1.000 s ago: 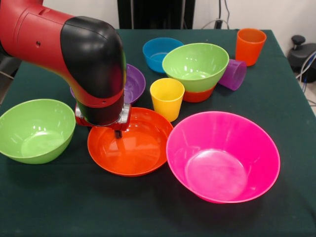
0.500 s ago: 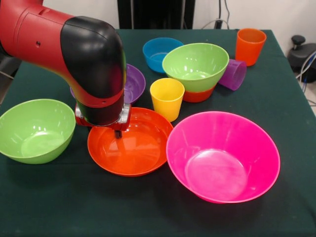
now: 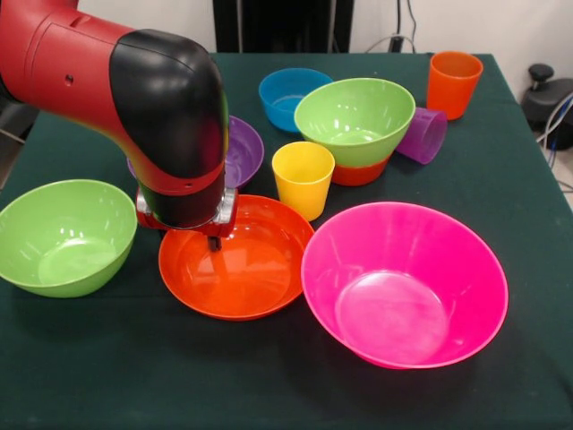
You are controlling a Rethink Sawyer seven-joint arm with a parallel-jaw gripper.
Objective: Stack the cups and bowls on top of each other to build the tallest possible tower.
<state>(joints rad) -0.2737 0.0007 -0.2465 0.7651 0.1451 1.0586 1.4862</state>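
Note:
My gripper hangs under the arm's black wrist, at the far left rim of the large orange bowl; the wrist hides most of it. The huge pink bowl stands right of the orange one, touching it. A green bowl sits at the left. Another green bowl rests on a small orange bowl at the back. The yellow cup stands upright in the middle. Behind it are the purple bowl, partly hidden by the arm, and the blue bowl. The purple cup lies on its side. The orange cup stands far right.
The table wears a dark green cloth. A black device with cables sits beyond its right edge. The arm's bulk fills the upper left.

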